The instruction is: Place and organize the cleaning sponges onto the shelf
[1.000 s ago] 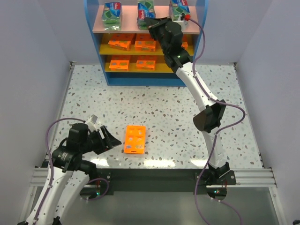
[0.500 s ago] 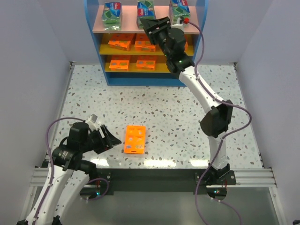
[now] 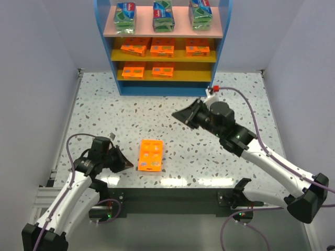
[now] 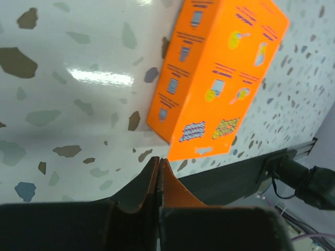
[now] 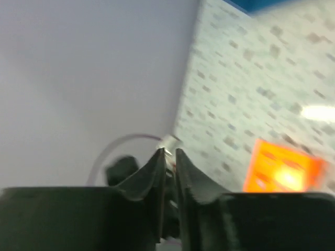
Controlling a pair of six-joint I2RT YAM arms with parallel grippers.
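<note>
A loose orange pack (image 3: 151, 155) is seen lying flat on the speckled table (image 3: 136, 115), near its front edge and well apart from the shelf (image 3: 157, 89) at the far side. The left gripper (image 3: 124, 161) is held low over the table just to the left of this pack, with its tips pointed at the pack's left long edge. In the top view a narrow strip of table is seen between tips and pack. In the left wrist view the fingers (image 4: 144, 191) are pressed together with nothing between them. The pack's near corner is found just beyond the tips and slightly to their right, untouched.

The right gripper (image 3: 182, 115) is held over the middle of the table, farther back than the pack and to its right, well apart from it. In the blurred right wrist view its fingers are drawn together, with at most a thin slit between them, and nothing is gripped. The loose pack is seen low at the right of that view, off the line of the fingers.

On the shelf, three green-and-blue packs (image 3: 163, 14) are stood side by side on the pink top board (image 3: 144, 31). Three shelved orange packs (image 3: 162, 50) are laid in a row on the upper yellow board (image 3: 180, 58), and two more are laid at the left and middle of the lower yellow board (image 3: 193, 74).
</note>
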